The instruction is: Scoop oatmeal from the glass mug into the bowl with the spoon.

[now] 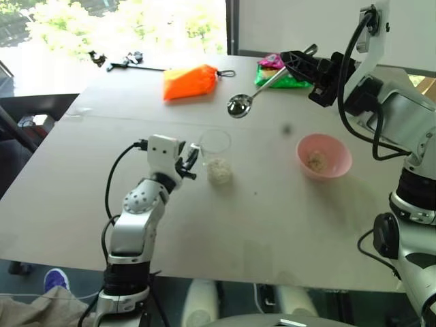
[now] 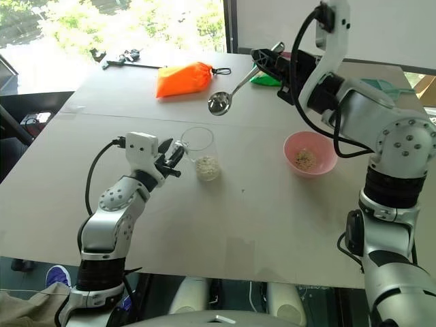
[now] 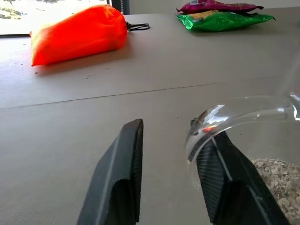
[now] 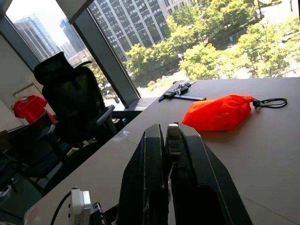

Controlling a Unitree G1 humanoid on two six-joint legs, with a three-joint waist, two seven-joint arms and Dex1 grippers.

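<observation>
Two pairs to start from: left fingers (image 3: 119, 178) parted by a modest gap with bare bench between them, clamping nothing, one of them just beside the wall of the glass mug (image 1: 216, 151); right fingers (image 4: 150, 187) closed tight on the handle of the spoon (image 1: 253, 97), held high over the far half of the bench (image 1: 272, 225), bowl end seemingly empty and hanging toward the mug. Looks like the approach for another scoop. Best to steady the mug with the left before dipping, come down straight through the rim, slide under the oatmeal (image 1: 219, 172) heaped at the bottom, lift level, then carry right to the bowl (image 1: 343, 158), already holding a little. Plenty of open bench between mug and bowl; orange pouch (image 1: 189, 82) and snack packets (image 3: 220, 16) well behind; near edge well apart from both vessels.
</observation>
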